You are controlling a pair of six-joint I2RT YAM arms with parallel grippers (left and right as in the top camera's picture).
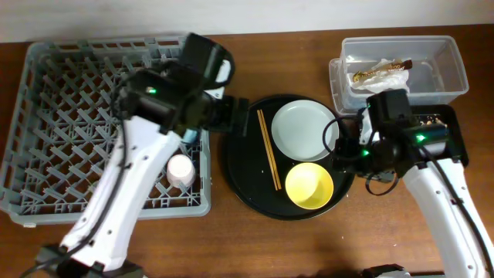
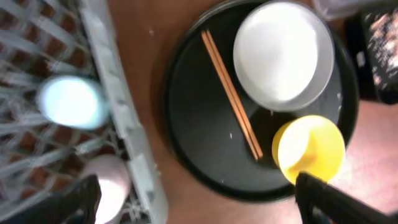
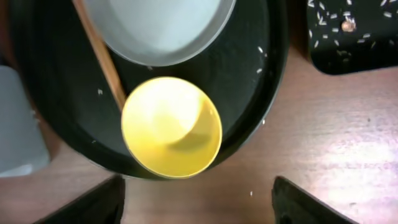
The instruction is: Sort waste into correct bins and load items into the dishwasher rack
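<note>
The grey rack holds the pink cup and the light-blue cup near its right wall. The white plate, yellow bowl and chopsticks lie on the round black tray. My left gripper is open and empty above the gap between rack and tray; the wrist view shows its jaws wide apart. My right gripper is open and empty just beyond the bowl, over bare table. The napkin with wrapper lies in the clear tub.
The shallow black tray, speckled with scraps, sits right of the round tray, mostly under my right arm in the overhead view. The rack's corner shows at the left of the right wrist view. Brown table lies in front of the round tray.
</note>
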